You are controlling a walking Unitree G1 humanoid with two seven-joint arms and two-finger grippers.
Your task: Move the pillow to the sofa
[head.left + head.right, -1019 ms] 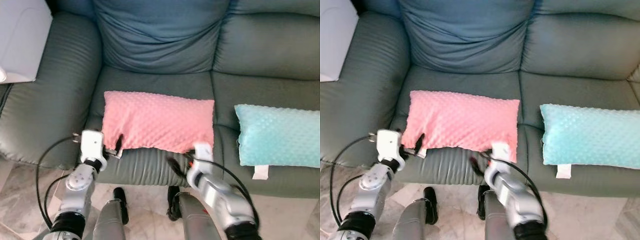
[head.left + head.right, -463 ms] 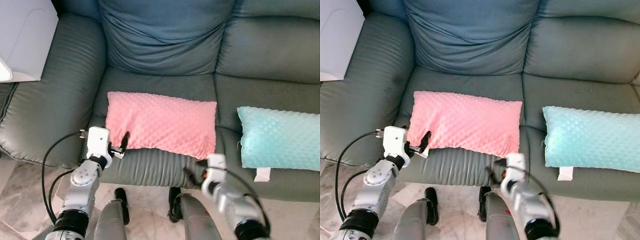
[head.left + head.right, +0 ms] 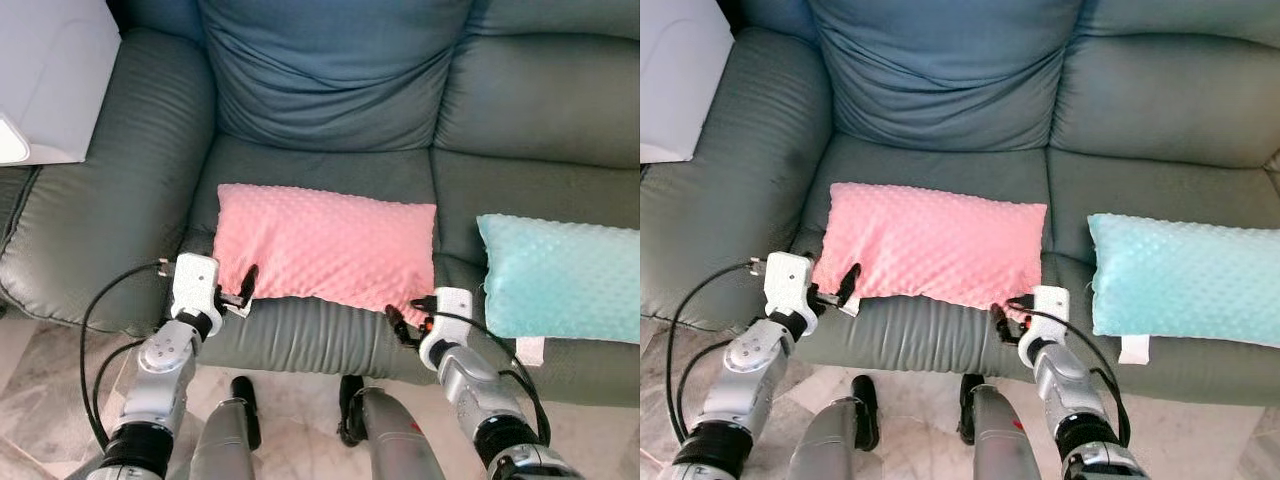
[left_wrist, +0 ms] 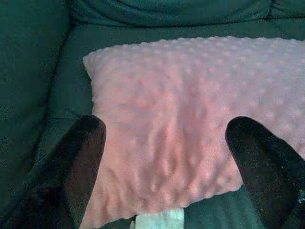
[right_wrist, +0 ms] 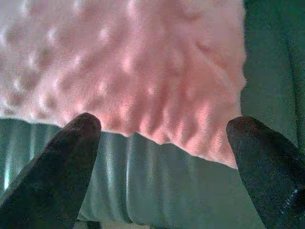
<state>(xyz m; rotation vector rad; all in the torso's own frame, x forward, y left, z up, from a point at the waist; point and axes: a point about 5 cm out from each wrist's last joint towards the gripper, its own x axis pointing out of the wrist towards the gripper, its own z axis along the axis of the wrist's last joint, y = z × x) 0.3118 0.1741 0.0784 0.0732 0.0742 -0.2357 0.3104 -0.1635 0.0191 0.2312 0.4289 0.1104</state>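
setting: a home living room. evidence: a large grey-green upholstered sofa (image 3: 320,120) with padded back cushions and a broad armrest (image 3: 110,190) on the left; two soft dotted pillows on the seat, a pink pillow (image 3: 325,245) in the middle and a turquoise pillow (image 3: 560,275) to the right; a polished marble-pattern tile floor (image 3: 40,400) at the near edge.

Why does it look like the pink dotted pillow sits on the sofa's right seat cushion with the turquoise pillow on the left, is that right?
Not quite: the sides are swapped. In the left eye view the pink dotted pillow lies on the left seat cushion of the grey-green sofa, and the turquoise dotted pillow lies on the right one. Both open tools sit at the pink pillow's front edge, left tool, right tool.
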